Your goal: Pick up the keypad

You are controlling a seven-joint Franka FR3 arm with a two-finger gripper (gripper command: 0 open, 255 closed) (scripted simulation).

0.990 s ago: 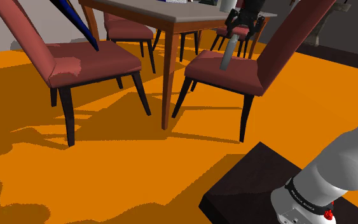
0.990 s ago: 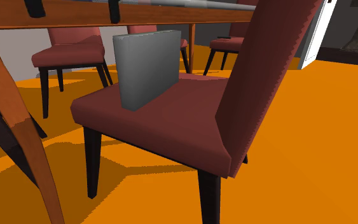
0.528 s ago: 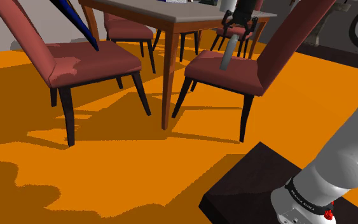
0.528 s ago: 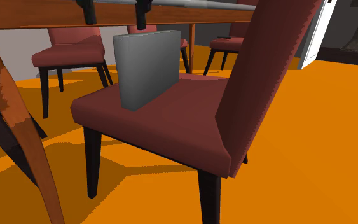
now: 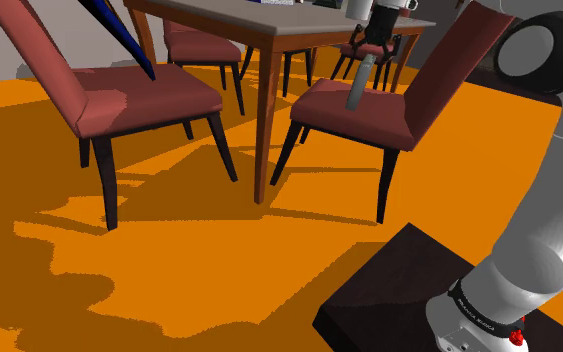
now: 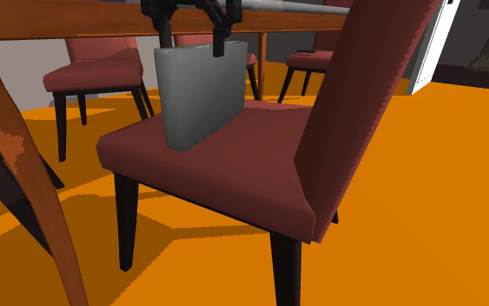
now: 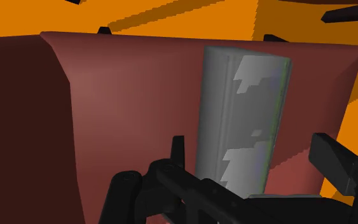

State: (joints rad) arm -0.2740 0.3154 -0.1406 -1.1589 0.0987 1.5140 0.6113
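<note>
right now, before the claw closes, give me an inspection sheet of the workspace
surface: dark red chair seat, beside a wooden-legged table
job's things: grey keypad stands on edge on the seat
clutter: nothing seen
grippers: claw open, one finger either side of the keypad's top edge; the wrist view shows gaps on both sides, so not gripped
cables: nothing seen
surroundings: orange floor, another red chair, dark stand

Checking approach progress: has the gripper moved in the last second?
Yes. In the second exterior view the gripper has slid rightward along the table and now stands open over the top of the keypad.
</note>
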